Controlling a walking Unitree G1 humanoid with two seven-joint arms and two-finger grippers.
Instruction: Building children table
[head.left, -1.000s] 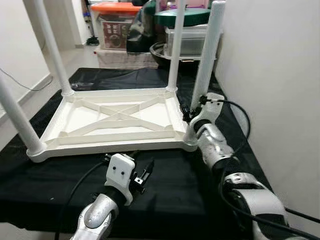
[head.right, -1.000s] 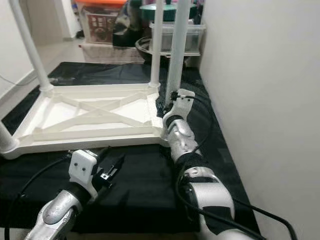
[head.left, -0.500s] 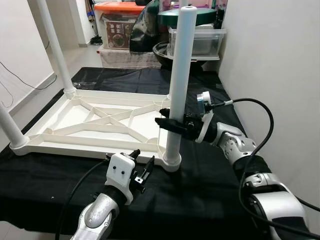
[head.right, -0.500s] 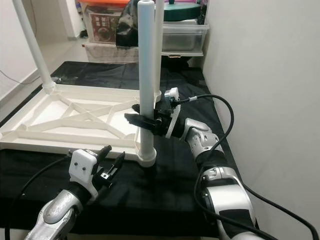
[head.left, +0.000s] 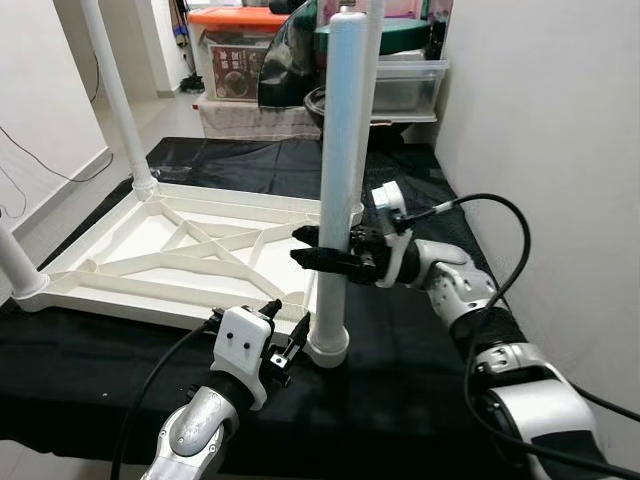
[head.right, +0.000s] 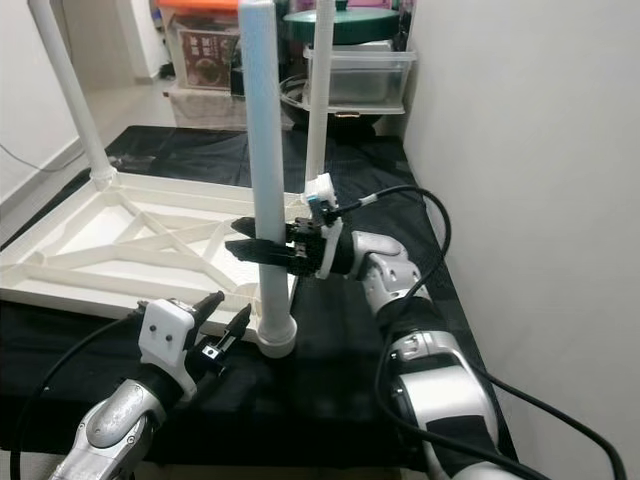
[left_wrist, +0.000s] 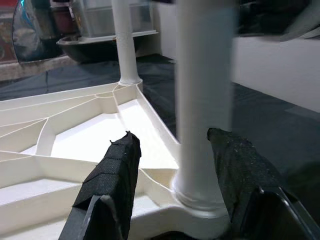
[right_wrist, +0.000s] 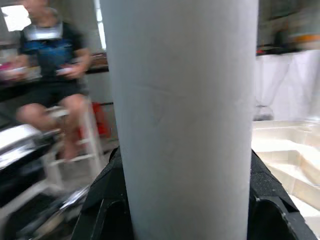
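Now right gripper (head.left: 318, 256) clamped round near leg (head.left: 336, 180) (upright in corner socket) of upturned table (head.left: 190, 262) on black cloth (head.left: 400, 370). Left gripper (head.left: 283, 328) spread apart, just beside leg base.

silver jointed arms, white wrist housings, black cables, black-fingered grippers.
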